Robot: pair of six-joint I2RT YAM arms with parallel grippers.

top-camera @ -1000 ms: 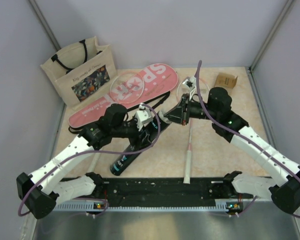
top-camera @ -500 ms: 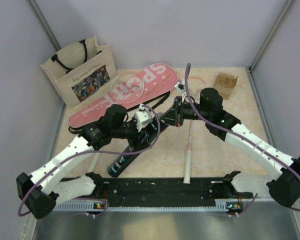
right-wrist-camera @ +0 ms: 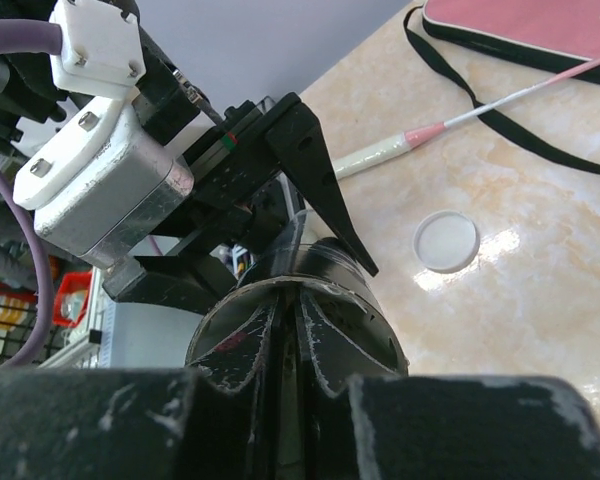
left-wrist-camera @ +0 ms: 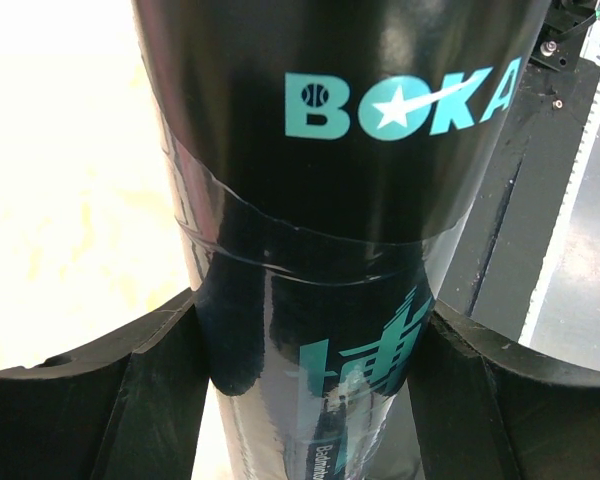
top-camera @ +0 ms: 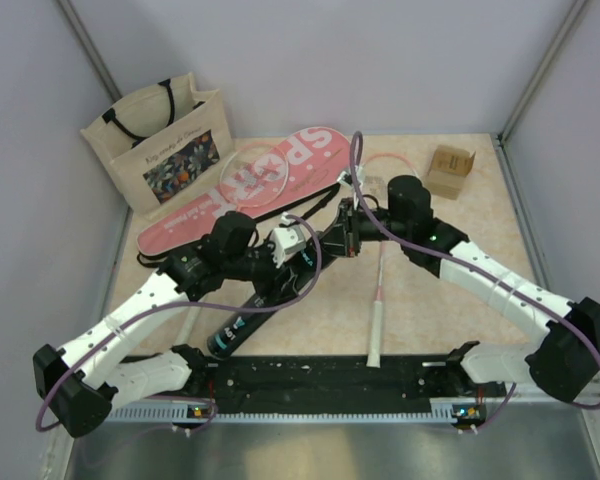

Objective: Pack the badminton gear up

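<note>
My left gripper (top-camera: 280,277) is shut on the dark "BOKA" tube (top-camera: 235,325) and holds it tilted, its open mouth up and to the right. In the left wrist view the tube (left-wrist-camera: 350,200) fills the space between my fingers (left-wrist-camera: 160,380). My right gripper (top-camera: 332,240) is at the tube's mouth. In the right wrist view its fingers (right-wrist-camera: 330,345) are pressed together inside the open tube (right-wrist-camera: 370,290). No shuttlecock shows. One pink racket (top-camera: 377,300) lies on the table. The other racket (top-camera: 255,170) lies on the pink SPORT cover (top-camera: 310,155).
A white round lid (right-wrist-camera: 446,241) lies on the table by the black strap (right-wrist-camera: 500,130). A beige floral tote bag (top-camera: 165,140) stands at the back left. A small cardboard box (top-camera: 450,162) is at the back right.
My right gripper has moved left and down, up to the tube's mouth and into it. The left gripper has tilted the tube, its lower end swinging a little to the left.
</note>
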